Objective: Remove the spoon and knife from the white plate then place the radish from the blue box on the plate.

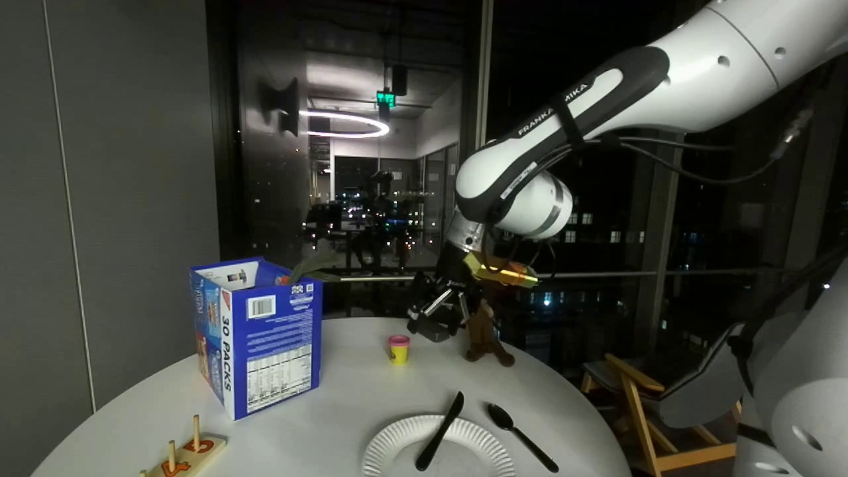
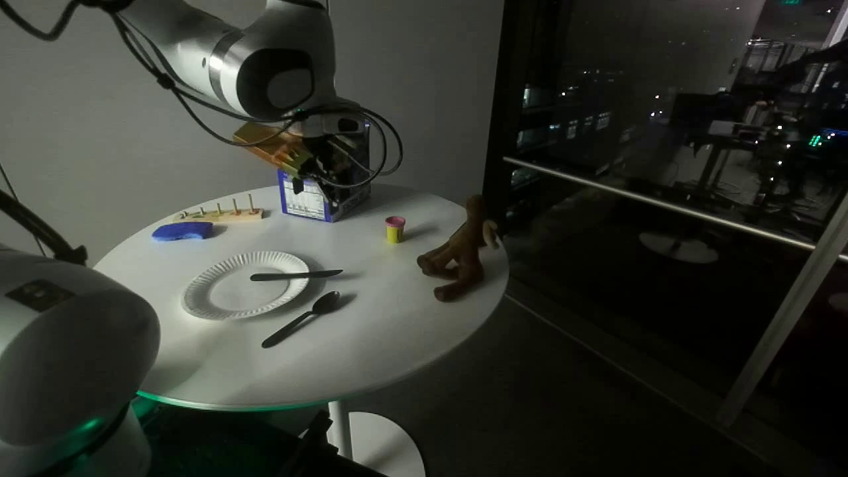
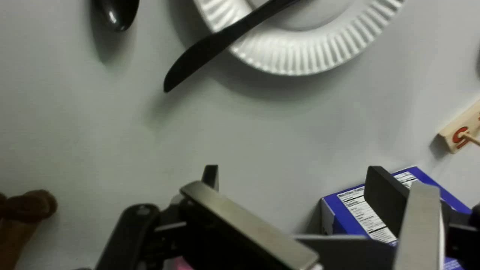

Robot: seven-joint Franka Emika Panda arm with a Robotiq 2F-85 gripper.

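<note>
Wrist view: the gripper [image 3: 300, 198], lower right, stood wide and empty; the knife [image 3: 228, 36], upper centre, overhung the plate [image 3: 296, 56], so a deep pinch risked dragging both. The spoon [image 3: 122, 11], upper left, lay clear. In an exterior view the presumed radish [image 1: 311, 266], left of centre, sat mostly hidden in the box [image 1: 271, 344], whose walls threatened collision on descent.
</note>
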